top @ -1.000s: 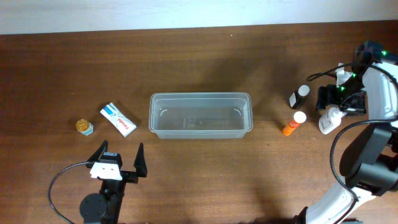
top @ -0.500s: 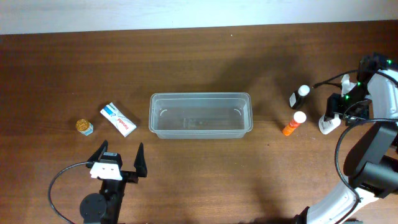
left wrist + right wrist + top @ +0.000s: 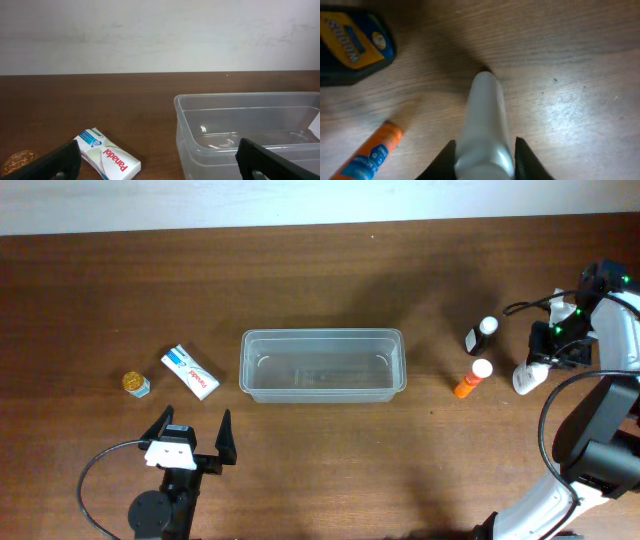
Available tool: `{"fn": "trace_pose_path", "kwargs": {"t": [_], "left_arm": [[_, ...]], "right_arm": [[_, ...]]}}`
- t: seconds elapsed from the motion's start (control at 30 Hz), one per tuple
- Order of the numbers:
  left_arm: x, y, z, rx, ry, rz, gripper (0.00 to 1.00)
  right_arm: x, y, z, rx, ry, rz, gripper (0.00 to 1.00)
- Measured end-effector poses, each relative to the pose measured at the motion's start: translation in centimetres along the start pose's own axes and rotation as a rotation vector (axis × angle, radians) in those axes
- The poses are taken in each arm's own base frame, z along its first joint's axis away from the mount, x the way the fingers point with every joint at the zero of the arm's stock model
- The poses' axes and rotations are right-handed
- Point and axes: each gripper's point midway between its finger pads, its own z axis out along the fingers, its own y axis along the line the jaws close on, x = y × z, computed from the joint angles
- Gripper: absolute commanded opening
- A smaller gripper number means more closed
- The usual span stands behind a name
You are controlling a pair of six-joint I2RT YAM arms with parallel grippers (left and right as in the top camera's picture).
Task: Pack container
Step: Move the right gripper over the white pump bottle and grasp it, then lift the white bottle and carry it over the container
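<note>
Clear glossy plastic container [image 3: 320,333], rounded corners, sits mid-table on dark woodgrain table [image 3: 330,470]; left gripper [image 3: 195,423] spread wide, empty; right gripper [image 3: 485,152] pinching smooth white cylindrical bottle [image 3: 484,107], far rt.

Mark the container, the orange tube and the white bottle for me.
container [image 3: 321,333], overhead view, on its far rim.
orange tube [image 3: 465,387], overhead view, on the orange body.
white bottle [image 3: 485,120], right wrist view, on the middle of its body.

Black left pincer [image 3: 195,420], white mount [image 3: 168,448], looping black cable [image 3: 88,470].
</note>
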Motion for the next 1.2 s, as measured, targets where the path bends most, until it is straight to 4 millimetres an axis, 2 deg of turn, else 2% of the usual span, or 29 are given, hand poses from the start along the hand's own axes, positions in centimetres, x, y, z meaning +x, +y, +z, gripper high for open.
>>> {"fn": "trace_pose_path", "kwargs": {"t": [0.23,0.37,0.47,0.5,0.6,0.7,0.73,0.8,0.83,0.87,0.9,1.0,1.07,1.2], "left_arm": [[0.0,0.0,0.0,0.0,0.0,0.0,0.99],[0.0,0.0,0.0,0.0,0.0,0.0,0.99],[0.0,0.0,0.0,0.0,0.0,0.0,0.99],[0.0,0.0,0.0,0.0,0.0,0.0,0.99],[-0.1,0.0,0.0,0.0,-0.002,0.0,0.99],[0.0,0.0,0.0,0.0,-0.002,0.0,0.99],[0.0,0.0,0.0,0.0,-0.002,0.0,1.0],[0.0,0.0,0.0,0.0,-0.002,0.0,0.99],[0.0,0.0,0.0,0.0,-0.002,0.0,0.99],[0.0,0.0,0.0,0.0,-0.002,0.0,0.99],[0.0,0.0,0.0,0.0,-0.002,0.0,0.99],[0.0,0.0,0.0,0.0,-0.002,0.0,0.99],[-0.1,0.0,0.0,0.0,-0.002,0.0,0.99],[0.0,0.0,0.0,0.0,-0.002,0.0,0.99]], "right_arm": [[-0.2,0.5,-0.1,-0.028,-0.009,0.001,0.06],[1.1,1.4,-1.4,-0.079,0.064,0.008,0.06],[0.2,1.7,-6.3,-0.084,0.037,0.006,0.06],[-0.5,1.9,-9.3,-0.079,-0.013,0.002,0.06],[-0.8,2.1,-13.9,-0.071,-0.084,-0.005,0.06],[-2.1,2.8,-18.5,-0.067,-0.244,-0.017,0.06],[-2.1,3.8,-20.2,-0.083,-0.297,-0.033,0.06],[-1.6,6.5,-22.4,-0.117,-0.359,-0.089,0.06],[-1.1,9.1,-23.4,-0.15,-0.385,-0.149,0.06],[-0.2,12.9,-24.2,-0.197,-0.399,-0.238,0.06],[0.2,14.3,-24.4,-0.216,-0.4,-0.271,0.06],[2.5,21.4,-24.4,-0.29,-0.369,-0.424,0.06],[3.7,23.9,-24.3,-0.314,-0.35,-0.46,0.06],[4.7,25.7,-24.0,-0.294,-0.332,-0.436,0.06]]}}
